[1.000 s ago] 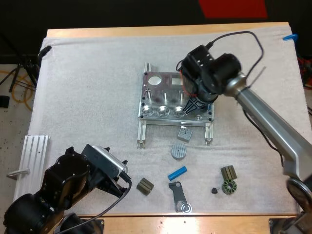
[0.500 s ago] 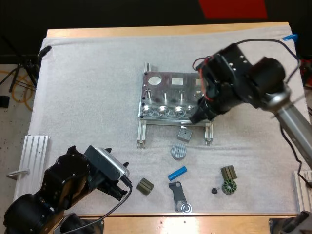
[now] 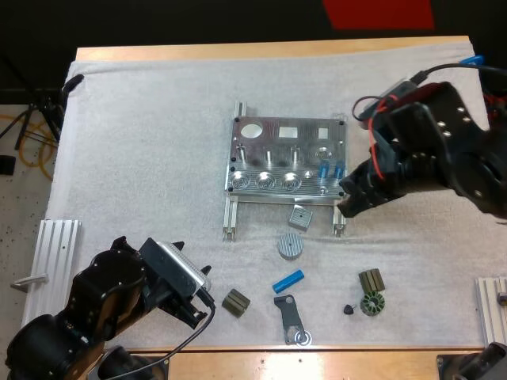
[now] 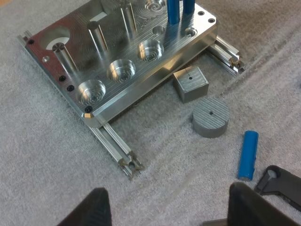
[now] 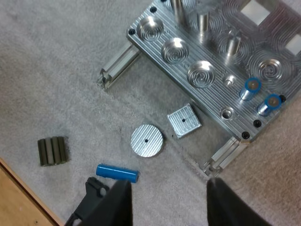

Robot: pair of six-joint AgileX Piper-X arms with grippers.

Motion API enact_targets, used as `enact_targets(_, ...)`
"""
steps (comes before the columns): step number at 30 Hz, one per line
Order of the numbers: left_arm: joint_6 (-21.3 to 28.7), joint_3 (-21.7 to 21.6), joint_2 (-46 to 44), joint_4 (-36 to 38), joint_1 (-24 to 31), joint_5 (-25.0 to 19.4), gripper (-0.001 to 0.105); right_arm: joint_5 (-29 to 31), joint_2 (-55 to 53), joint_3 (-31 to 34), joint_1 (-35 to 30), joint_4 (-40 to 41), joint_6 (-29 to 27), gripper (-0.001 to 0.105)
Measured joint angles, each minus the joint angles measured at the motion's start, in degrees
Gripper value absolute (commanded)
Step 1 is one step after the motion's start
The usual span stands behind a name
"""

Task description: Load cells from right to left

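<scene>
loose blue cell flat on the mat near its near edge, between grey disc and black lever, outside both jaws | two loaded cells upright at fixture's right end | right gripper at fixture's near right corner, jaws wide, empty | left gripper near mat's near left corner, jaws wide, empty

You're at a lab/workshop bench, not a home. Evidence: wooden table under white mat; machined metal fixture on extrusion rails; ribbed aluminium profile at mat's left; grey machined disc; orange cable on floor beside table.
</scene>
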Motion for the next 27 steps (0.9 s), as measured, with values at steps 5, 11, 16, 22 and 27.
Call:
enact_targets(5,0.00,0.00,0.00,0.00,0.00,0.00,0.053,0.00,-4.53,4.19,0.00,0.14,0.00,0.038)
enact_targets(11,0.00,0.00,0.00,0.00,0.00,0.00,0.053,-0.11,-10.99,13.26,0.00,0.14,0.31,0.038)
enact_targets(16,0.00,0.00,0.00,0.00,0.00,0.00,0.053,-0.11,-17.40,19.16,0.00,0.14,1.25,0.038)
enact_targets(22,0.00,0.00,0.00,0.00,0.00,0.00,0.053,-0.11,-23.98,24.82,0.00,0.14,2.43,0.038)
enact_targets(27,0.00,0.00,0.00,0.00,0.00,0.00,0.053,-0.24,-27.13,29.10,0.00,0.14,3.69,0.038)
